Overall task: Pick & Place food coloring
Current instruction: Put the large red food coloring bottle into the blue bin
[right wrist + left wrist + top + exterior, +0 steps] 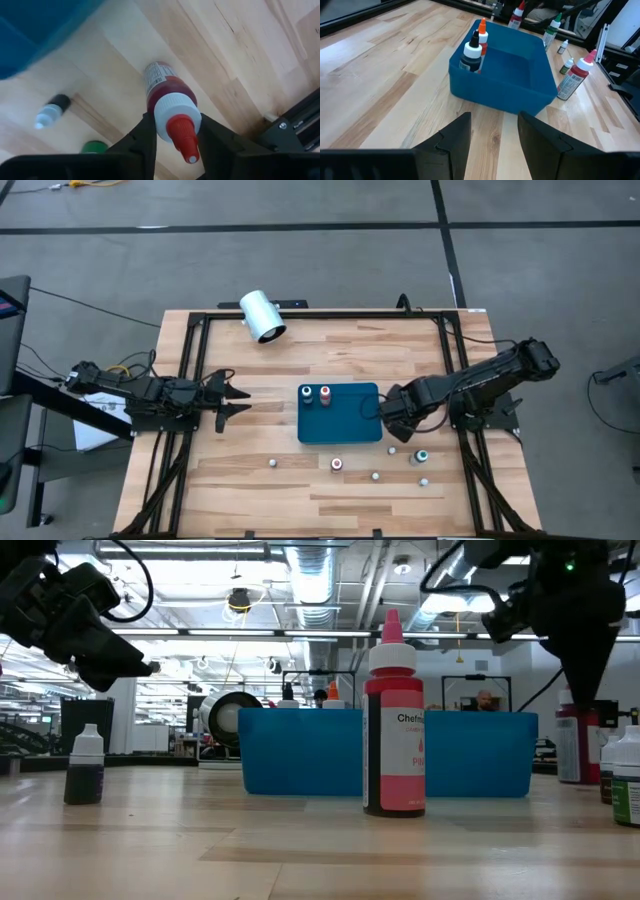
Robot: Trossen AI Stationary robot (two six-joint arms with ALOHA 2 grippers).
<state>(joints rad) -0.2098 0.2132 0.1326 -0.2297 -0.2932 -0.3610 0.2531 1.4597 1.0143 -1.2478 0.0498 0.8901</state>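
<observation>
Beside the teal tray (340, 430), the right gripper (172, 132) reaches down, jaws clamping a red-capped bottle (167, 97).

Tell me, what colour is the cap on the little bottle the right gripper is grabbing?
Red tip on a white collar, on the bottle between the right gripper fingers; right wrist view shows it best.

The right gripper (172, 137) points down, arm bent low, a bottle (170, 107) pinched between its fingers. The left gripper (232, 401) hangs level, fingers parted with nothing between them, arm folded back.
</observation>
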